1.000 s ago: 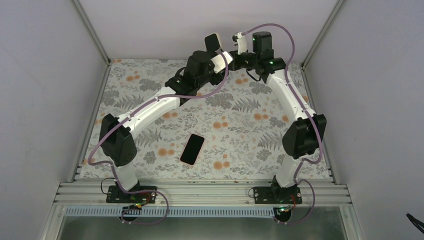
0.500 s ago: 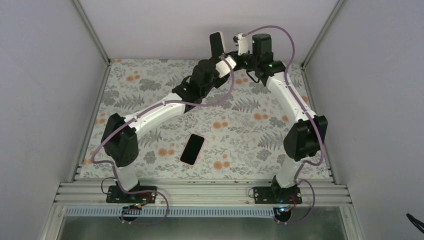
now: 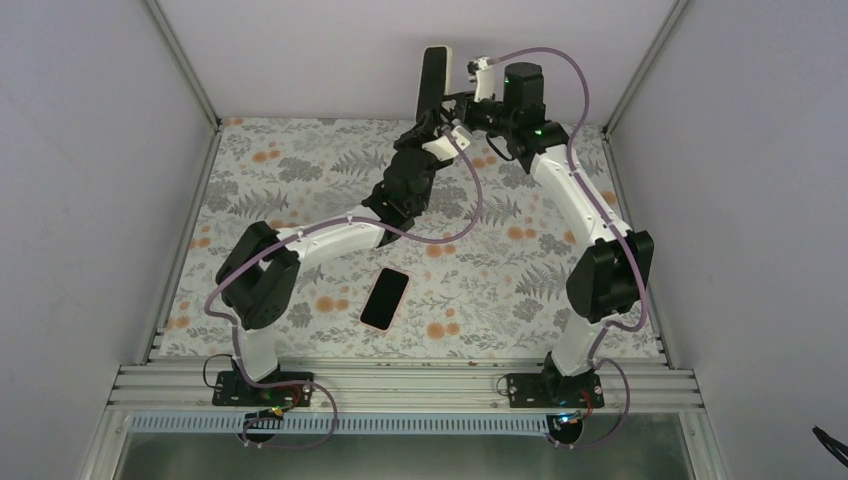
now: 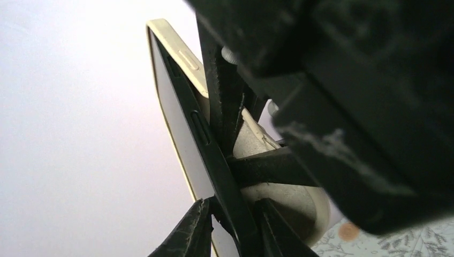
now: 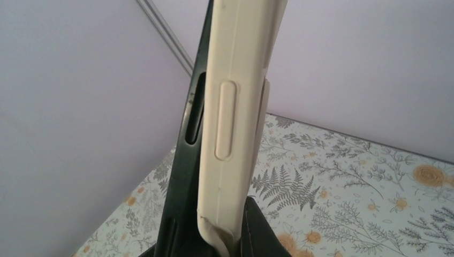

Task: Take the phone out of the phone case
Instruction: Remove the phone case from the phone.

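From where I stood there were two arms, both reaching up and over the far end of the flowered table (image 3: 520, 270), and between them they held one thing aloft: a single dark phone (image 3: 432, 75) standing nearly upright on its short end, with one cream phone case (image 3: 447, 68) along its right side, close to the back wall. The left gripper (image 4: 231, 227) came at it from below, and its two fingers (image 4: 191, 233) were pinched narrow on the phone's black edge. The right gripper (image 3: 456, 100) met it from the right, level with the lower half. In its own wrist view a dark finger (image 5: 260, 231) sat against the bottom end of the case (image 5: 235, 107), so it looked clamped on the cream shell, though only that one finger was plain to me. In that view the phone (image 5: 184, 176) showed as a black slab beside the case rather than flush inside it, with one raised button moulded into the case's side. A second phone (image 3: 385, 298), black-faced with a pale pink rim, lay flat on the table well apart from both grippers, near the front between the two arms' bases.
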Controlling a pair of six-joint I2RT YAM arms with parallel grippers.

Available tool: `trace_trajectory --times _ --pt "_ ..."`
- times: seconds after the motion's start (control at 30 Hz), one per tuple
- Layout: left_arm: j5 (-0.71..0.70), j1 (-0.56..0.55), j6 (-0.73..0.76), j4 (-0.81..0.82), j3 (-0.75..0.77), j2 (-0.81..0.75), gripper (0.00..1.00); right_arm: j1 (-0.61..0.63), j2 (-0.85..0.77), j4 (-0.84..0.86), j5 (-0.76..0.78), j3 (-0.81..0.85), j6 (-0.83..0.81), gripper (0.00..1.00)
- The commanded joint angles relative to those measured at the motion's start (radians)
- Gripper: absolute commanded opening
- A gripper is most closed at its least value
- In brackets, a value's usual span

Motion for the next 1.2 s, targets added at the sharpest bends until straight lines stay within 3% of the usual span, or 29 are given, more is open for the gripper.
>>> trace_trajectory --times 0.0,0.13,0.37,0.57,0.67,0.77,0.97,1.17 --pt "-0.283 0.102 0.021 0.17 0.094 0.04 0.18 0.009 -0.091 -0.125 -0.23 -0.044 0.01 0.03" --pt "-0.279 0.097 0.022 0.187 0.147 0.07 0.03 0.012 -0.093 -0.119 -0.249 -0.07 0.009 0.03" --pt "-0.239 0.078 0.003 0.174 0.177 0.09 0.02 0.006 -0.091 -0.123 -0.234 -0.092 -0.023 0.03" --pt "-0.051 0.07 -0.116 -0.003 0.043 -0.048 0.02 -0.065 -0.049 -0.281 0.068 -0.033 -0.127 0.03" --pt "0.036 0.073 -0.107 -0.115 -0.044 -0.135 0.02 -0.12 -0.051 -0.322 0.241 -0.04 -0.191 0.03" --pt "0.091 0.076 -0.053 -0.156 -0.175 -0.237 0.02 -0.185 -0.045 -0.359 0.316 -0.051 -0.252 0.03" --pt "0.189 0.099 -0.023 -0.362 -0.288 -0.388 0.02 -0.246 0.011 -0.478 0.272 -0.035 -0.339 0.03" --pt "0.058 0.155 0.124 -0.433 -0.477 -0.387 0.02 -0.239 0.149 -0.709 0.052 -0.055 -0.502 0.03"
